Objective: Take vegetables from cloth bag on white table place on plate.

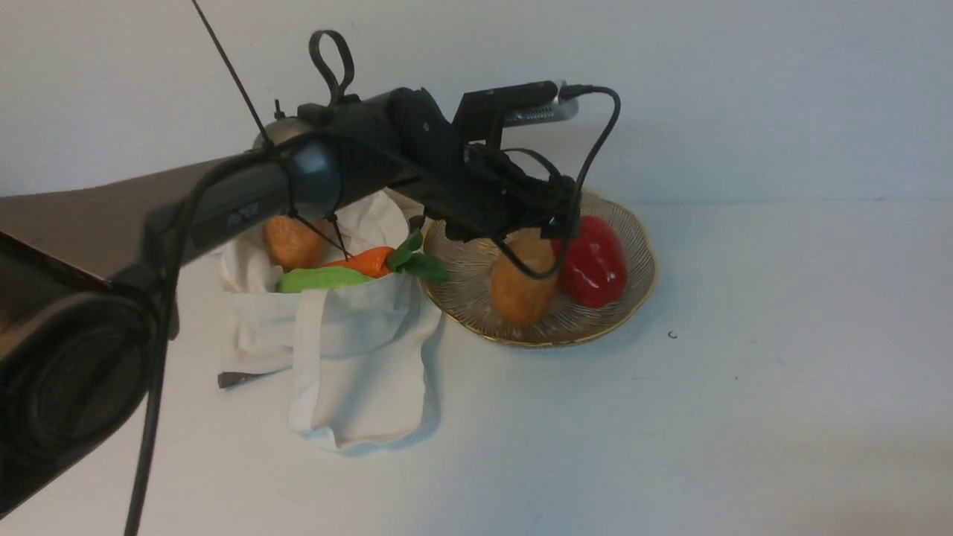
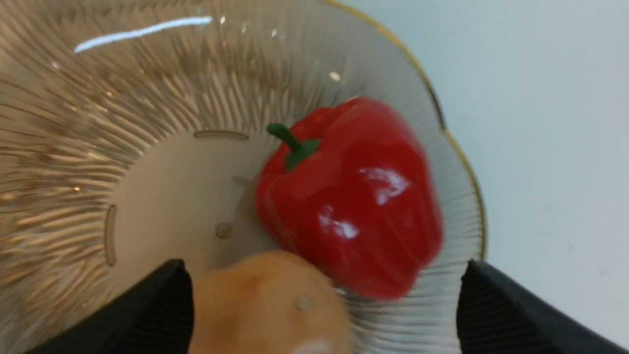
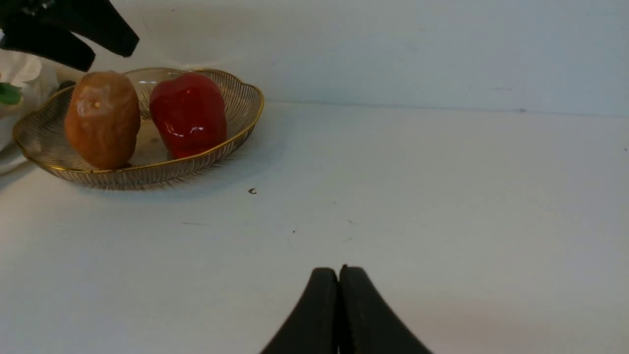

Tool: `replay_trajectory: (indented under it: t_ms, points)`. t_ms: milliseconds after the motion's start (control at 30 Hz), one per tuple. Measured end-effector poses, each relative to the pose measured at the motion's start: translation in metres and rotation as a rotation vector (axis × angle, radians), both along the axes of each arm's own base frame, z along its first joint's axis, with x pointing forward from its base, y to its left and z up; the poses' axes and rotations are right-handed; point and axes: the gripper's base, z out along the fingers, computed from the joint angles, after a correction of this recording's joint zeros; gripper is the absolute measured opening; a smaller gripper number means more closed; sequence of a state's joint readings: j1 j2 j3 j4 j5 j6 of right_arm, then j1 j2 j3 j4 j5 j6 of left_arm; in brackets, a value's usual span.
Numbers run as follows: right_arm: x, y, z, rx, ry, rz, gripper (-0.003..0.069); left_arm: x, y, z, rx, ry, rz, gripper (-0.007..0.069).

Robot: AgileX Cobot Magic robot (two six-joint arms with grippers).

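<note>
The glass plate [image 1: 537, 342] with its gold rim stands on the white table [image 1: 707, 432], right of the cloth bag [image 1: 357, 357]. One brown potato [image 1: 520, 289] stands upright on the plate beside a red pepper [image 1: 593, 262]. My left gripper [image 1: 515, 229] hovers just above that potato, open and empty. In the left wrist view the potato [image 2: 268, 305] sits between the wide-apart fingers [image 2: 157, 309], next to the pepper [image 2: 351, 206]. The bag holds the second potato [image 1: 292, 242], the carrot [image 1: 367, 261] and the green pod [image 1: 322, 279]. My right gripper [image 3: 339, 275] is shut, low over bare table.
A white wall rises behind the table. A tiny dark speck [image 1: 672, 335] lies on the table right of the plate. In the right wrist view the plate [image 3: 147, 174] is at the far left, with the left gripper's fingers [image 3: 108, 34] above the potato [image 3: 102, 118].
</note>
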State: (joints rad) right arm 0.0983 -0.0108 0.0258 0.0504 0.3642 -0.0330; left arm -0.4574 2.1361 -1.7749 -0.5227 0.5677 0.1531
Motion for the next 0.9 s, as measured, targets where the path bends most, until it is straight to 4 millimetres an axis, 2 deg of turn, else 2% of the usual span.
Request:
replay_trajectory:
  t_ms: [67,100,133,167,200,300,333,367,400,467,533,567,633,700,733,767,833,900]
  points:
    - [0.0,0.0,0.0,0.0,0.0,0.0,-0.0015,-0.008,0.008,0.024,0.01,-0.011,-0.027,0.0647]
    - [0.0,0.0,0.0,0.0,0.0,0.0,-0.0015,-0.015,0.016,0.045,0.011,-0.022,-0.039,0.0602]
    - [0.0,0.0,0.0,0.0,0.0,0.0,-0.0015,-0.016,0.016,0.044,0.016,-0.016,-0.044,0.0602]
    - [0.0,0.0,0.0,0.0,0.0,0.0,-0.0015,-0.022,0.023,0.061,0.018,-0.023,-0.053,0.0557]
    - [0.0,0.0,0.0,0.0,0.0,0.0,-0.0015,-0.034,0.035,0.084,0.026,-0.022,-0.071,0.0479]
    - [0.0,0.0,0.0,0.0,0.0,0.0,-0.0015,-0.067,0.061,0.131,0.07,-0.019,-0.128,0.028]
    - [0.0,0.0,0.0,0.0,0.0,0.0,-0.0015,-0.085,0.074,0.154,0.102,-0.042,-0.153,0.0171]
    - [0.0,0.0,0.0,0.0,0.0,0.0,-0.0015,-0.102,0.083,0.169,0.143,-0.05,-0.183,0.0103]
    - [0.0,0.0,0.0,0.0,0.0,0.0,-0.0015,-0.108,0.086,0.176,0.149,-0.066,-0.188,0.0082]
    - [0.0,0.0,0.0,0.0,0.0,0.0,-0.0015,-0.147,0.106,0.21,0.221,-0.136,-0.219,0.0015]
    - [0.0,0.0,0.0,0.0,0.0,0.0,-0.0015,-0.166,0.115,0.227,0.239,-0.184,-0.216,0.0004]
    - [0.0,0.0,0.0,0.0,0.0,0.0,-0.0015,-0.189,0.125,0.245,0.25,-0.247,-0.201,-0.0004]
    - [0.0,0.0,0.0,0.0,0.0,0.0,-0.0015,-0.221,0.14,0.261,0.26,-0.317,-0.179,-0.0005]
    - [0.0,0.0,0.0,0.0,0.0,0.0,-0.0015,-0.263,0.157,0.268,0.259,-0.373,-0.164,-0.0005]
    - [0.0,0.0,0.0,0.0,0.0,0.0,-0.0015,-0.263,0.157,0.268,0.259,-0.373,-0.164,-0.0005]
    - [0.0,0.0,0.0,0.0,0.0,0.0,-0.0015,-0.3,0.17,0.262,0.252,-0.399,-0.158,-0.0005]
    - [0.0,0.0,0.0,0.0,0.0,0.0,-0.0015,-0.333,0.182,0.246,0.229,-0.444,-0.141,-0.0005]
    - [0.0,0.0,0.0,0.0,0.0,0.0,-0.0015,-0.36,0.193,0.221,0.173,-0.552,-0.091,-0.0005]
